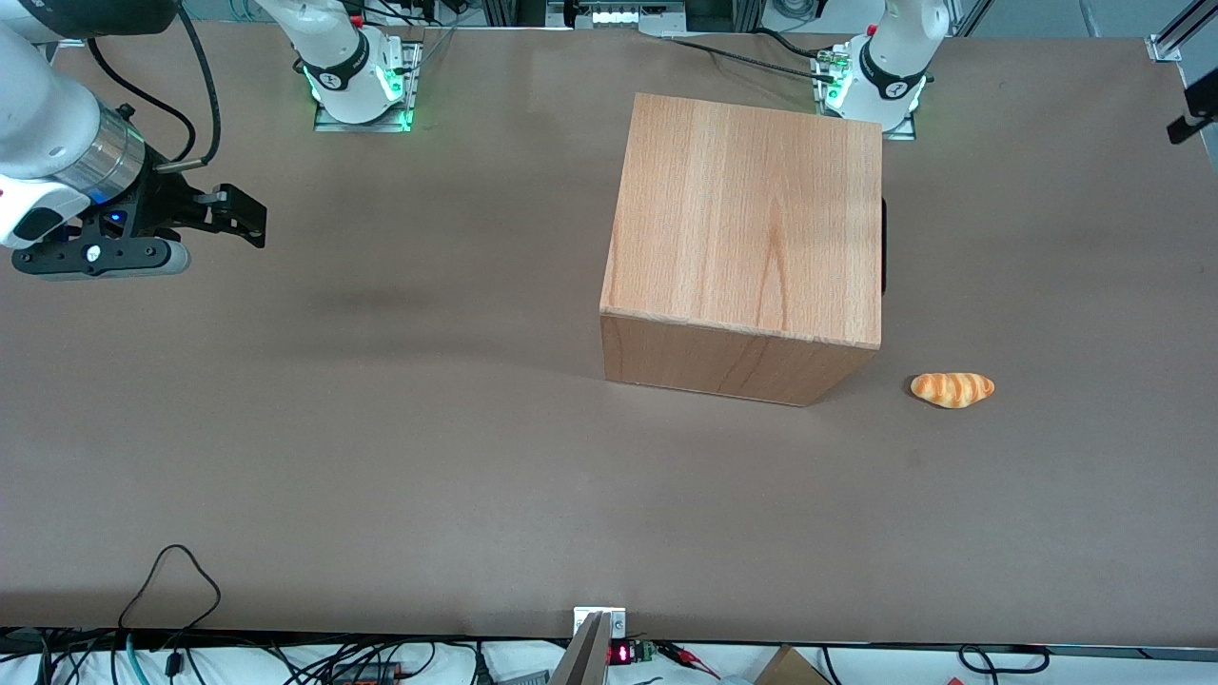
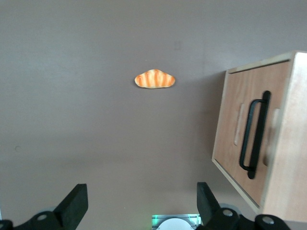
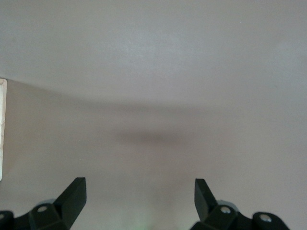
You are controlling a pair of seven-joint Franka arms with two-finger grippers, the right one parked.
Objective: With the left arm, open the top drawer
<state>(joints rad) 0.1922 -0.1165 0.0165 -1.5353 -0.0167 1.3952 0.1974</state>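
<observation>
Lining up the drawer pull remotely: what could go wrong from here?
The gripper hangs open above the table, well clear of the black handle, so the approach could be misjudged. The handle is slim, with a narrow gap to the drawer front, so a finger may hit the wood. The loose bread roll beside the cabinet could be knocked.

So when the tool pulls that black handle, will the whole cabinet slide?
Possibly: the cabinet sits loose on smooth table, nothing visibly bracing it. Its bulk suggests some weight. The handle looks rigid. The tool hangs open, away from it.
</observation>
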